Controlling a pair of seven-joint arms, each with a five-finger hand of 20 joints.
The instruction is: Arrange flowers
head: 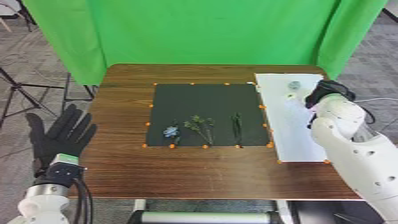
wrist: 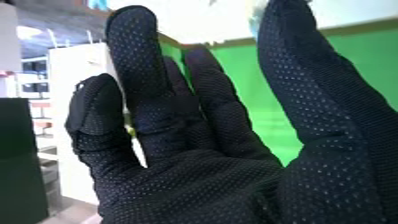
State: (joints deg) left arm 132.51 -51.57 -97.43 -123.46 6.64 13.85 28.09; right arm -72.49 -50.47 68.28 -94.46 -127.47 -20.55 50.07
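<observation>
Leafy sprig (head: 198, 121), grassy bunch (head: 237, 125), narrow gap between

Item: my left hand (head: 60, 142), black fabric glove. Item: my right hand (head: 330, 90), matching, textured with pale specks. Item: my left arm (head: 43, 206), white, silver-ringed, with black cables (head: 84, 197). Item: my right arm (head: 335, 131), white, rounded, marked with dark spots.

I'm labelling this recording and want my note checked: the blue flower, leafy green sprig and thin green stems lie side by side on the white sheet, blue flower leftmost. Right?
No: in the head view the blue flower, leafy green sprig and thin green stems lie on the dark mat, not the white sheet. They are side by side, blue flower leftmost.
</observation>
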